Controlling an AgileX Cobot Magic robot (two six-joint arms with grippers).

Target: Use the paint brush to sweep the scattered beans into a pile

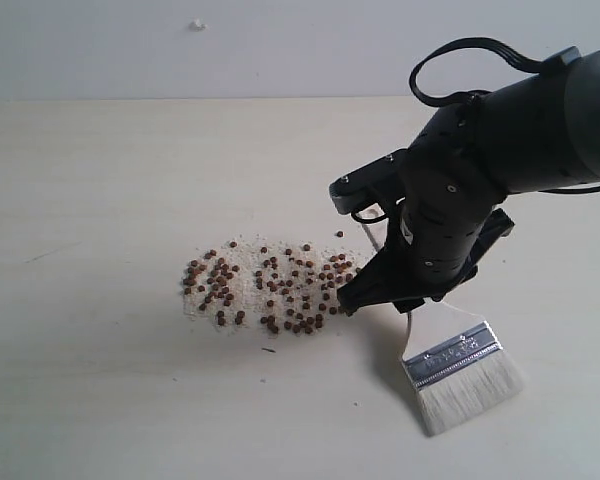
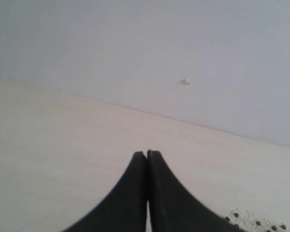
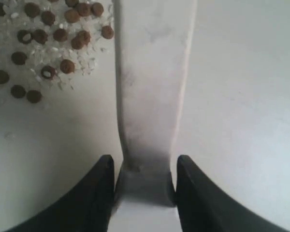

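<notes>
Reddish-brown beans (image 1: 265,285) mixed with whitish crumbs lie in a loose patch on the pale table, left of the right arm. They also show in the right wrist view as beans (image 3: 53,34), and as a few beans (image 2: 261,222) at the edge of the left wrist view. My right gripper (image 1: 390,298) is shut on the paint brush (image 1: 460,375) by its pale handle (image 3: 152,82), right beside the patch. The silver ferrule and white bristles point away from the beans and rest low on the table. My left gripper (image 2: 147,153) is shut and empty above bare table, out of the exterior view.
One stray bean (image 1: 339,234) lies behind the patch near the right arm. The table (image 1: 100,180) meets a plain wall at the back, with a small white speck (image 1: 197,24) on it. A black cable loop (image 1: 460,60) arches over the right arm.
</notes>
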